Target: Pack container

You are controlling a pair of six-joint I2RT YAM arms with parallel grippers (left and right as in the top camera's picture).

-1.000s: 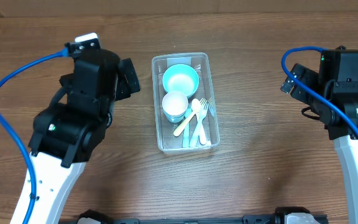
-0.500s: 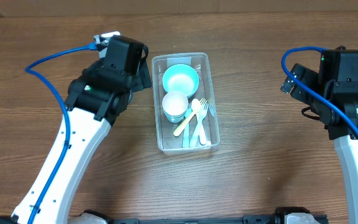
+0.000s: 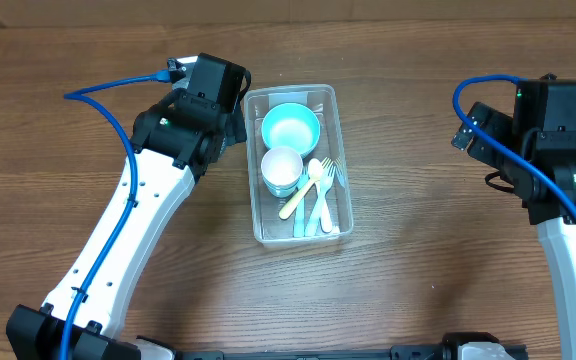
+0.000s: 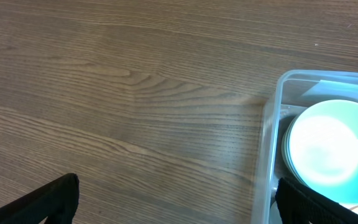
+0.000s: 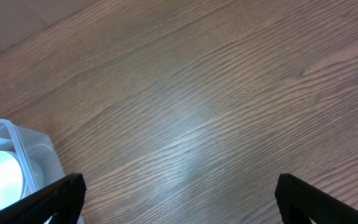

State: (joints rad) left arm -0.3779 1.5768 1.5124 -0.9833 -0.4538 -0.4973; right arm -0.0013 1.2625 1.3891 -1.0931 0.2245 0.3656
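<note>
The container (image 3: 251,195) is parked just beside the left gripper (image 3: 230,118), and well apart from the right gripper (image 3: 473,128). It's a clear plastic tub, rectangular, with rounded corners and a thin rim. Inside, a smooth, glossy round teal bowl (image 3: 290,126) is seen at the end nearest the left gripper, a white cup (image 3: 281,166) sits right next to it, and a loose bunch of pastel plastic forks and spoons (image 3: 315,195) is laid along the side away from that gripper.

In the left wrist view, the left gripper (image 4: 179,206) is spread about as wide as it goes and nothing is held. The tub's see-through wall (image 4: 263,155) is well below the two black fingers (image 4: 51,200), much closer to one of them, and the teal bowl (image 4: 325,146) is seen just past it.

The right gripper (image 5: 185,202) is opened wide too and nothing is held. Only matte wood grain is seen between its fingers, with a corner of the tub (image 5: 17,140) off toward one side.

Everything is set on a brown wood-grain table (image 3: 418,270). Blue cables (image 3: 108,88) are looped off both arms.
</note>
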